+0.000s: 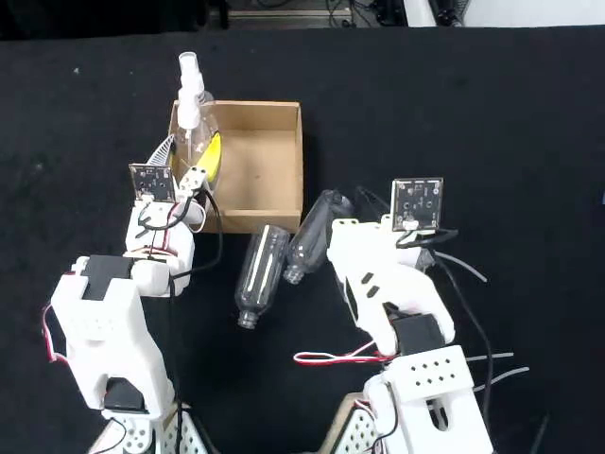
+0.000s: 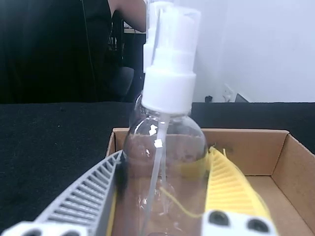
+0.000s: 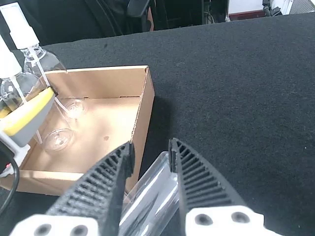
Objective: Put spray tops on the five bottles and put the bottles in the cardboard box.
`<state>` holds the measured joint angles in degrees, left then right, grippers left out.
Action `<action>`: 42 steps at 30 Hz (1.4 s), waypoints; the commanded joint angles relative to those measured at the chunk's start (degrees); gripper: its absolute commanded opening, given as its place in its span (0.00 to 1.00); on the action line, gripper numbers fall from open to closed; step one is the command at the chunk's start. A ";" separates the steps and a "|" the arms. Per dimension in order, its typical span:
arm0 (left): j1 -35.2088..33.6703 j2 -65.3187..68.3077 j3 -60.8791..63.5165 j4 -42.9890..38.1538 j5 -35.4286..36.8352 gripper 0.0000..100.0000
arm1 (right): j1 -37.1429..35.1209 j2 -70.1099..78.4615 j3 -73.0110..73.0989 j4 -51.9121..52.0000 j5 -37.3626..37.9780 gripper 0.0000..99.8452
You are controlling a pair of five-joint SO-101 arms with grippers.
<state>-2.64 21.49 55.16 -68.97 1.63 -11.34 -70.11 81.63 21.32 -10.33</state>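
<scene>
So, right claw (image 3: 151,147): nearest to our arms, low over the black tabletop (image 1: 492,113). Both dark ribbed fingers are a little apart above a clear bottle, i.e. it doesn't grip it.
Uncapped bottle (image 1: 308,242): the one under the right claw. It lies on its side w/o a top, open neck twd the arms, base end twd the box's near right corner.
Loose bottle (image 1: 262,270): also on its side and w/o a top, just beside the uncapped bottle, on its left. We can't tell if the two touch. Base end sits close to the box's near wall, neck twd the arms.
Left claw (image 2: 166,153): raised at the box's left side. Its grey finger and yellow finger are closed on the body of an upright bottle, one each side.
Capped bottle (image 2: 165,129): upright in the left claw, inside the box along the left wall. A white spray top (image 2: 170,73) sits on its neck, w/ the dip tube running down inside. We can't tell whether its base rests on the box floor.
Cardboard box (image 1: 260,175): open-topped, on the tabletop ahead of both arms, more on the left arm's side. We see brown floor to the right of the bottles.
Rear bottle (image 3: 39,61): upright in the box's far left corner, just behind the capped bottle, w/ its own rear spray top (image 3: 17,19) fitted.
</scene>
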 commanded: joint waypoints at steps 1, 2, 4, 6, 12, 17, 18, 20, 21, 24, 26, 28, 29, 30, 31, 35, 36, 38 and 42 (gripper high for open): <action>-0.75 -0.70 -0.04 -1.49 0.00 0.23 | -1.05 -1.71 -0.31 -1.76 0.00 0.09; -0.75 -0.70 -0.04 -1.49 0.00 0.25 | -1.05 -1.71 -0.31 -1.76 0.00 0.09; -0.75 -0.70 -0.04 -1.32 0.09 0.30 | -1.05 -1.71 -0.31 -1.76 0.00 0.09; -0.75 -0.53 -0.04 -1.23 0.35 0.34 | -1.05 -1.71 -0.31 -1.76 0.00 0.09; -0.75 -0.79 1.10 -1.49 0.26 0.33 | -1.05 -1.71 -0.31 -1.76 0.00 0.09; -1.19 -0.88 1.98 -1.49 0.35 0.33 | -1.05 -1.71 -0.31 -1.76 0.00 0.09; -1.45 -1.32 2.15 -1.58 0.44 0.33 | -1.05 -1.71 -0.31 -1.76 0.00 0.09; -2.07 -3.34 2.77 -1.32 0.44 0.33 | -1.05 -1.71 -0.31 -1.76 0.00 0.09; -2.33 -4.84 3.30 -1.23 0.44 0.33 | -1.05 -1.71 -0.31 -1.76 0.00 0.09; -2.59 -10.29 5.05 0.53 0.09 0.33 | -1.05 -1.71 -0.31 -1.76 0.00 0.09; -2.59 -14.33 5.41 6.51 0.09 0.33 | -1.05 -1.71 -0.31 -1.76 0.00 0.09; -2.59 -18.64 5.05 12.66 0.44 0.33 | -1.05 -1.71 -0.31 -1.76 0.00 0.09; -2.59 -20.92 5.05 15.12 0.44 0.33 | -1.05 -1.71 -0.31 -1.76 0.00 0.09; -2.42 -23.30 5.05 17.49 0.44 0.33 | -1.05 -1.63 -0.31 -1.76 0.00 0.09; -2.33 -25.67 5.14 19.69 0.44 0.33 | -1.05 -1.54 -0.31 -1.76 0.00 0.09; -2.07 -35.34 5.49 33.14 0.09 0.33 | -1.05 -1.36 -0.22 -1.76 0.00 0.09; -2.33 -37.71 5.41 37.98 0.09 0.33 | -1.05 -1.36 -0.22 -1.76 0.00 0.09; -2.59 -42.64 5.05 48.00 0.09 0.33 | -1.05 -1.27 -0.22 -1.76 0.00 0.09; -2.68 -53.27 4.97 67.96 0.09 0.33 | -0.88 -1.45 -0.13 -1.76 0.00 0.09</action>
<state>-4.48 -19.91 61.05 -20.18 1.63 -11.34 -70.11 81.63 21.32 -10.33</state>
